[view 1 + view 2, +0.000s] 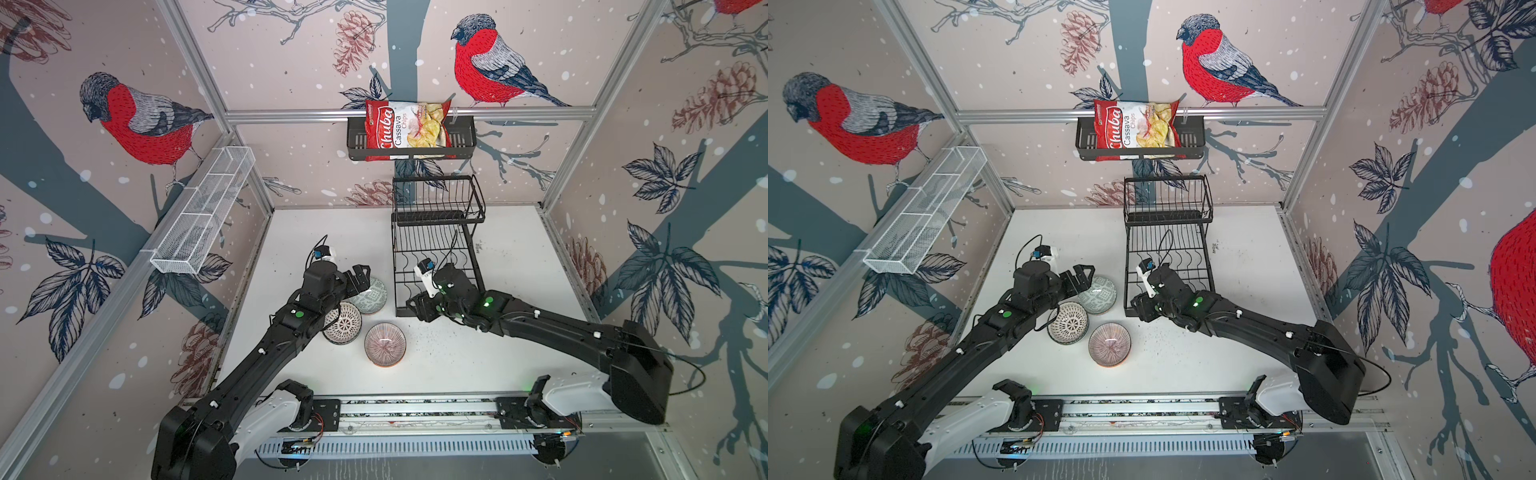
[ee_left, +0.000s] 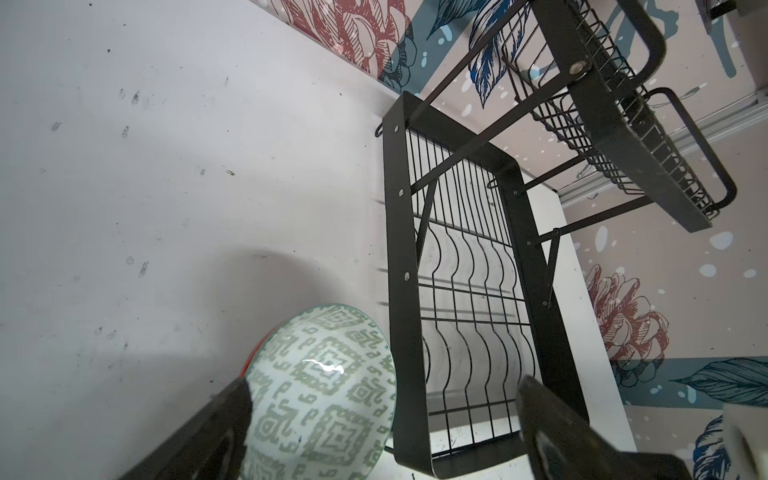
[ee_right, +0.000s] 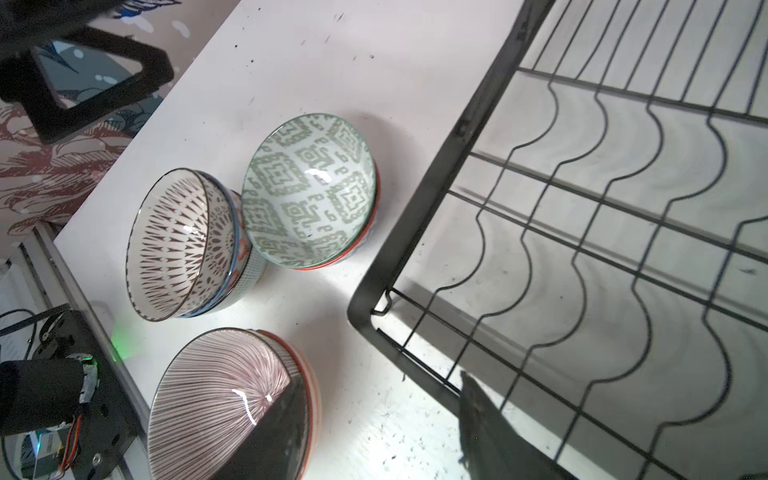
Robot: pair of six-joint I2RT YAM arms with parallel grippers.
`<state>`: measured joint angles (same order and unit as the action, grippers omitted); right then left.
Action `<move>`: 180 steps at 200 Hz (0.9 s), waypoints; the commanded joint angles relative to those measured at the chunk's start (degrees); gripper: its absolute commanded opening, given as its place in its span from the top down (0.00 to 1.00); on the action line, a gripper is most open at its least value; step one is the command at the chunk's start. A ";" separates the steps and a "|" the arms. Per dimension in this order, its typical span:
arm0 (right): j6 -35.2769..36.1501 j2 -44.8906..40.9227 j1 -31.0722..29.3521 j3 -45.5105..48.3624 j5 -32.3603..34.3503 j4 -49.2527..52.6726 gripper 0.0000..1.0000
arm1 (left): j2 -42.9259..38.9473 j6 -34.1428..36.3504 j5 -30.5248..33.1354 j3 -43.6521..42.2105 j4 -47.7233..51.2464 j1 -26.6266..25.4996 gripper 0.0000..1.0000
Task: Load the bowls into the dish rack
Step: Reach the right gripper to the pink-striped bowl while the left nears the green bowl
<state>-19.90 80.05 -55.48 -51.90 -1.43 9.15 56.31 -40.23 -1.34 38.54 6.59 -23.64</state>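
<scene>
Lab robot cell: aluminium-profile frame (image 1: pixel 291 116), bird-print panel walls (image 1: pixel 137 124), two arms (image 1: pixel 266 349) on a base rail (image 1: pixel 415 409)

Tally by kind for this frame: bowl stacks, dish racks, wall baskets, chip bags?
Bowl stacks: 3 (green-patterned, dotted, pink-lined)
Dish rack: 1
Wall baskets: 2 (black shelf, white mesh basket)
Chip bag: 1
Total: 7
</scene>
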 commanded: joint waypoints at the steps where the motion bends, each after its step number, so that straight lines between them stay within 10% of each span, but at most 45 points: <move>1: -0.25 1.86 -2.25 -1.30 0.82 2.04 0.44 | -0.24 -0.94 -0.51 -0.66 -1.77 -0.06 0.02; 180: 1.37 13.01 -8.66 -5.48 1.26 4.56 0.64 | -1.90 -1.04 -0.84 -3.29 -3.08 -0.11 0.02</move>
<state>-19.38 92.38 -63.75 -56.64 -0.25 13.78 54.39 -41.58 -1.52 35.33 5.34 -23.75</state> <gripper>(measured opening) 0.371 0.981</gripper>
